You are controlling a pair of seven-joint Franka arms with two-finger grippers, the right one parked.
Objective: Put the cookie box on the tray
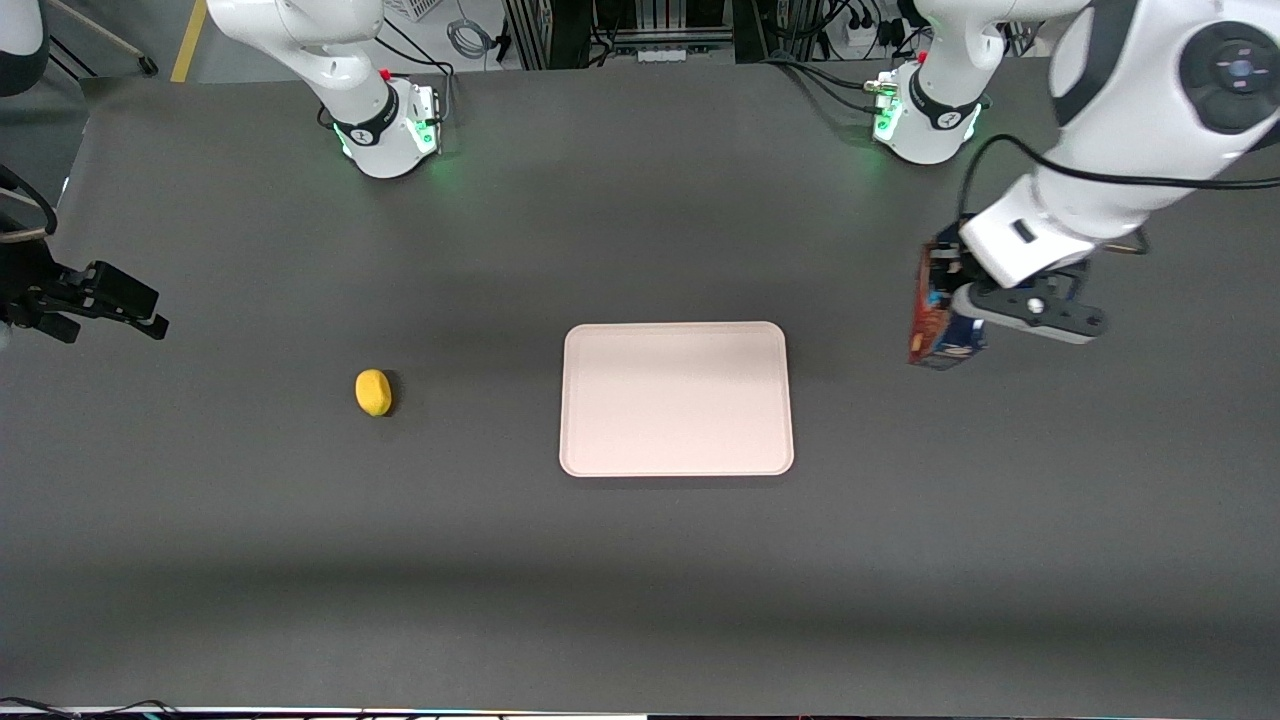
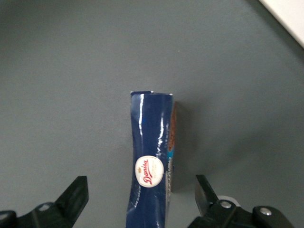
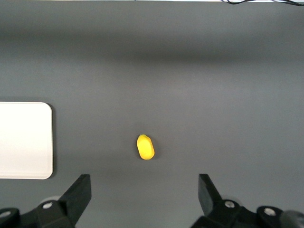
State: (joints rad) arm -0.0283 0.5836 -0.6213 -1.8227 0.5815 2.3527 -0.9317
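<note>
gripper (image 2: 142,199): fingers standing open around upright box (image 2: 149,166), toward working arm's end of desk (image 1: 300,560); tray (image 1: 676,398) sitting apart.

Even overhead light, soft shadows — glare streaks the cookie box (image 2: 149,161)

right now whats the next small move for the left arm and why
Probably close the gripper on the box. Its fingers stand wide open on either side of the box, which is on the table toward the working arm's end, off the tray. The tray is bare, so the box has to be gripped before it can be carried over.
</note>
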